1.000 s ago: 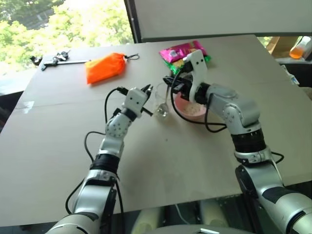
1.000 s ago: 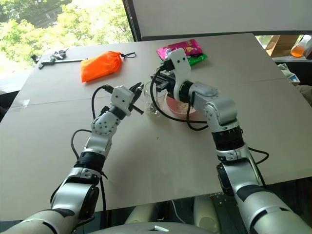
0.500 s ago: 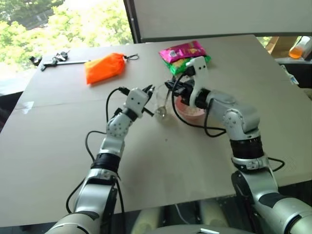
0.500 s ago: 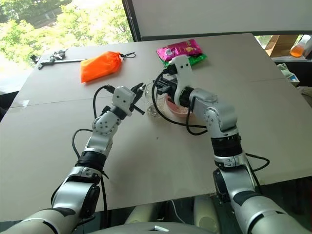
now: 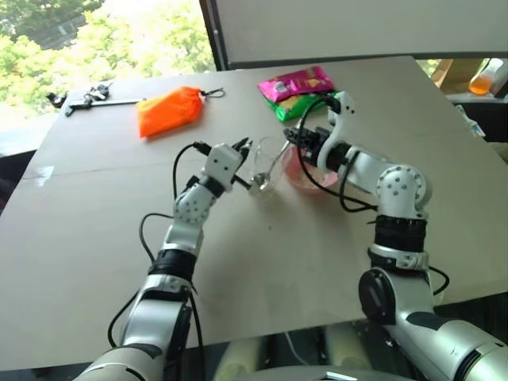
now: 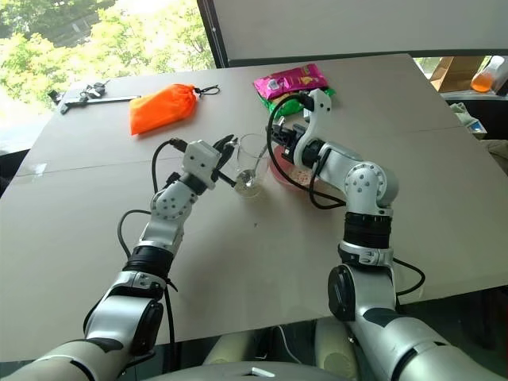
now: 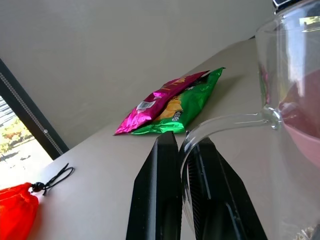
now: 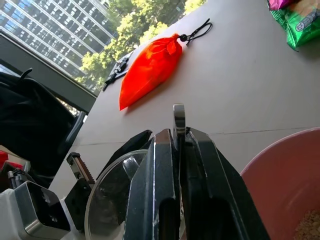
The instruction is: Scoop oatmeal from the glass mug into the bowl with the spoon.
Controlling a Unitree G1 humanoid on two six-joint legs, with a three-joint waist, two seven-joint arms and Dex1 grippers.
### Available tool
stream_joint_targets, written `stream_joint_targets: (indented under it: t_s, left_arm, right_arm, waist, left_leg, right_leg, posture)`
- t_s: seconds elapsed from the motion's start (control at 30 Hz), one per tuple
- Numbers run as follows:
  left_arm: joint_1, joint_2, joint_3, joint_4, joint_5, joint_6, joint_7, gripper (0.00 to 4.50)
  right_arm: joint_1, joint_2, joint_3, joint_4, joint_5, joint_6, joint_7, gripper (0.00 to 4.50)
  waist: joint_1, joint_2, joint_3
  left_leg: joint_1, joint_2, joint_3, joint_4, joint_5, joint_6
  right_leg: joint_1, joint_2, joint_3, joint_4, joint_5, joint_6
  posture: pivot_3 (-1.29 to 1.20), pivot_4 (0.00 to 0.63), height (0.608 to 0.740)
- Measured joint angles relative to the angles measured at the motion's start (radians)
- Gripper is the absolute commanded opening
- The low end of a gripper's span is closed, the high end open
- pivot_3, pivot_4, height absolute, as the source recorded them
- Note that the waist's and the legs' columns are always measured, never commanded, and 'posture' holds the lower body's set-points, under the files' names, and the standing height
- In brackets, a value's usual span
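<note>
Taking the glass mug (image 6: 251,165) as the landmark, the surface (image 6: 238,278) carries everything else around it. Far off to the mug's left, near the surface's back corner, lies a black and silver tool with keys (image 5: 94,96). Nearer, still left of and behind the mug, sits an orange drawstring pouch (image 5: 168,110), its black cord showing in the left wrist view.

The left tool (image 5: 240,148) is just left of the mug, its two black fingers (image 7: 157,195) pressed together on the mug's clear handle (image 7: 220,123). The mug stands upright on the surface, with a little oatmeal at its bottom.

The spoon (image 5: 271,164) slants down into the mug from the right, its oval end low inside the glass. The right tool (image 5: 295,136), just right of the mug's rim, has its fingers (image 8: 157,187) pinched shut on the spoon's thin handle, whose end sticks up between them.

The bowl (image 8: 272,185), pale pink, touches or nearly touches the mug's right side; a patch of oatmeal (image 8: 309,226) lies inside it.

Behind the mug and bowl lie two snack packets, a pink one on a green one. Their printing is too small to read.
</note>
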Motion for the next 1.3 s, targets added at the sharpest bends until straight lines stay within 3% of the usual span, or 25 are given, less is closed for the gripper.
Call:
stream_joint_targets:
  t_s: [0.5,1.3]
  left_arm:
    - [0.000,-0.020,0.009,0.039,-0.011,-0.017,0.066,0.02]
    - [0.002,-0.069,0.007,0.078,0.021,-0.062,0.164,0.02]
  right_arm:
    - [-0.072,-0.069,-0.112,0.017,0.131,0.026,-0.053,0.00]
    - [-0.104,-0.092,-0.255,0.111,0.359,0.001,-0.297,0.00]
  waist:
    - [0.000,0.000,0.000]
    - [0.001,0.000,0.000]
  left_leg:
    - [0.000,0.000,0.001,0.002,0.000,0.000]
    - [0.000,0.000,0.003,0.006,0.000,0.000]
  right_leg:
    - [-0.001,-0.001,0.001,0.004,0.000,0.000]
    - [-0.002,-0.001,0.003,0.009,0.000,0.000]
  posture:
    - [0.00,0.150,0.740]
    - [0.00,0.150,0.740]
